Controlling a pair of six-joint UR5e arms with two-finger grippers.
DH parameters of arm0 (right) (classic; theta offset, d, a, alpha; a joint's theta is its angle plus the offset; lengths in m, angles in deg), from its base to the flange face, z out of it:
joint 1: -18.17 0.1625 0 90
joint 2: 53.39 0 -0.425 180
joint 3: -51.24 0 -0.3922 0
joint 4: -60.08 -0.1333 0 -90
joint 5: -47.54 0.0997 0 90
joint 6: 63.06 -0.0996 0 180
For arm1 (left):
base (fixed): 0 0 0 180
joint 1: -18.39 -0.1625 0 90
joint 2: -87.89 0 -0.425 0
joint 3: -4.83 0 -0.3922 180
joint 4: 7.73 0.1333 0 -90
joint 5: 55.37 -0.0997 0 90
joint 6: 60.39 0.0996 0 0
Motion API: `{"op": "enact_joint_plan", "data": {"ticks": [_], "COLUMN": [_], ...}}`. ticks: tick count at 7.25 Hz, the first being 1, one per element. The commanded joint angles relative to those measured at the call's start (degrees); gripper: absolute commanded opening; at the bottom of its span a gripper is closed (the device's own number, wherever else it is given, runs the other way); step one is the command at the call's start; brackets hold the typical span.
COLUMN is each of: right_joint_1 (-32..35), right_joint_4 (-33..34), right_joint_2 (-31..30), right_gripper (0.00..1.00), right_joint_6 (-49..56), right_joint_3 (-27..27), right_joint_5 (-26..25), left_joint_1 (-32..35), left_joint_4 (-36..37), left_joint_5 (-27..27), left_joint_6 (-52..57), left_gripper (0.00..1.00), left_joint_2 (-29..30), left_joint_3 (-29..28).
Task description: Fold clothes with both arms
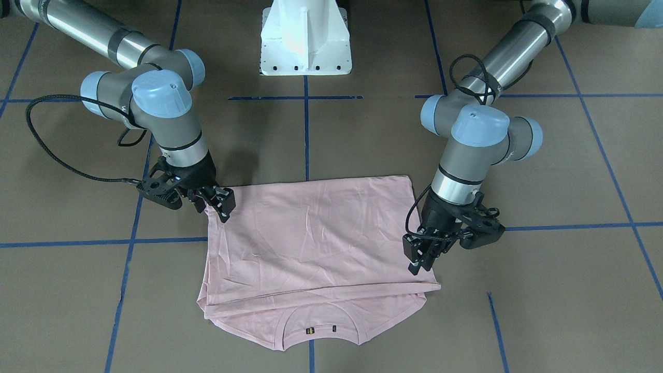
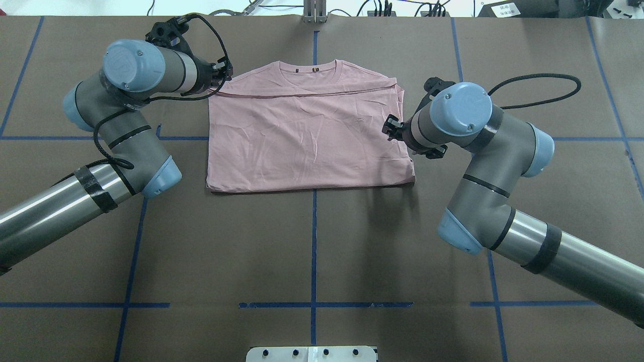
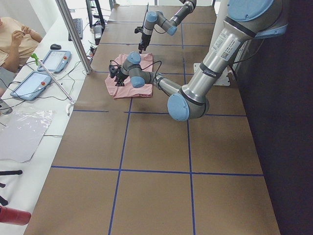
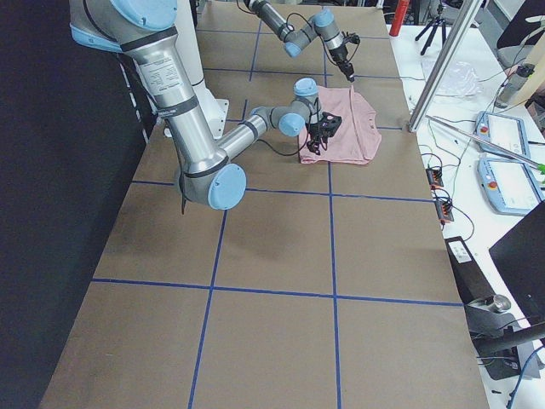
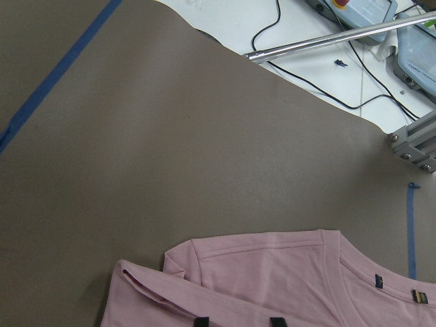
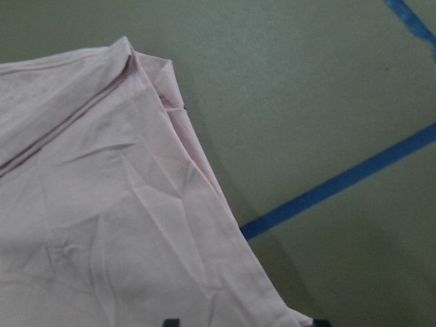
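Observation:
The light pink T-shirt (image 1: 321,233) lies flat on the brown table, its lower half folded up towards the collar (image 1: 316,324). Its print is hidden. It also shows in the overhead view (image 2: 307,136). My left gripper (image 1: 420,259) is open and hovers at the fold's edge near the collar side (image 2: 224,75). In the left wrist view (image 5: 237,320) its tips stand apart over the shirt (image 5: 272,272). My right gripper (image 1: 217,204) is open at the shirt's opposite side edge (image 2: 390,128). In the right wrist view (image 6: 243,321) its tips straddle the shirt's edge (image 6: 102,225).
The white pedestal base (image 1: 305,41) stands at the robot's side of the table. Blue tape lines (image 2: 314,241) cross the brown surface. Beyond the far edge are a metal post (image 3: 73,34), control tablets (image 3: 54,59) and a seated person (image 3: 17,39).

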Motion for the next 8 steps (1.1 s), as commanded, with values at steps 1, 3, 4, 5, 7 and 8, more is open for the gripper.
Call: {"op": "enact_joint_plan", "data": {"ticks": [1,3,4,5,7,8], "right_joint_1": [-1.1,-2.5,-2.9,-3.1,-3.1,-3.3], "right_joint_4": [0.0,0.0,-0.1,0.0,-0.1,-0.1], "right_joint_2": [-2.1,-2.9,-3.2,-3.3,-3.4,-3.9], "right_gripper": [0.73,0.72,0.69,0.43,0.00,0.00], "right_joint_6": [-1.1,-1.7,-1.7,-2.0,-3.7,-3.7], "right_joint_3": [-1.1,-0.9,-0.6,-1.1,-1.4,-2.0], "right_joint_5": [-0.1,0.3,0.3,0.2,0.3,0.2], "left_joint_1": [-0.2,-0.2,-0.2,-0.2,-0.2,-0.2], "left_joint_4": [0.0,0.0,0.0,0.0,0.1,0.0], "left_joint_5": [0.1,0.1,0.1,0.1,0.1,0.1], "left_joint_6": [-0.3,-1.3,-1.3,-1.5,-1.5,-1.7], "left_gripper": [0.41,0.41,0.41,0.41,0.41,0.41], "left_joint_2": [0.1,-0.1,-0.1,-0.1,-0.1,-0.1], "left_joint_3": [0.2,0.5,0.5,0.5,0.5,0.5]}}
